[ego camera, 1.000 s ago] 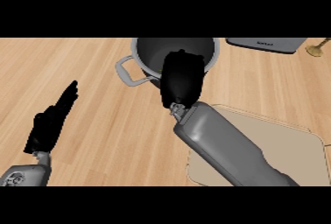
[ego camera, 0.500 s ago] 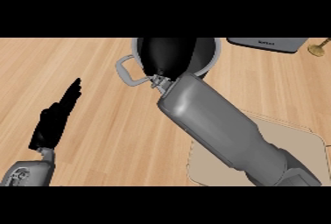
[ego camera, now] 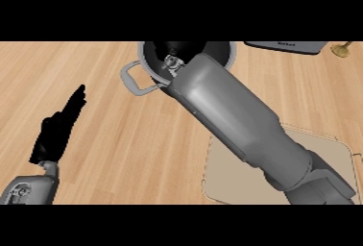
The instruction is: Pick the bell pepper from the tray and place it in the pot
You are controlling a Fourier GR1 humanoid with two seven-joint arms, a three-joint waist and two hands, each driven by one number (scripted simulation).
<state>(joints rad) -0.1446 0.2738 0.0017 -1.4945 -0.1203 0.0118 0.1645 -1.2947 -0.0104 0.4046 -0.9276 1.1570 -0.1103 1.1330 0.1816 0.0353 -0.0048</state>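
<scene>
The grey pot (ego camera: 136, 79) stands at the back of the wooden counter, one loop handle facing left. My right forearm crosses from the lower right up over the pot's rim. My right hand (ego camera: 174, 48) is above the pot, black against the dark interior, so its shape is hard to read. No bell pepper shows anywhere; the hand and forearm hide the pot's inside. The beige tray (ego camera: 230, 185) lies at the lower right, partly under the forearm, and its visible part is bare. My left hand (ego camera: 59, 130) rests open at the left, fingers straight and pointing away.
A flat grey device (ego camera: 287, 46) lies at the back right edge, with a small brass-coloured object (ego camera: 345, 48) beside it. Bare wood counter spreads between the left hand and the pot.
My right arm has pushed forward and to the left, carrying the hand from above the pot's near rim farther over the pot. The left hand has stayed put.
</scene>
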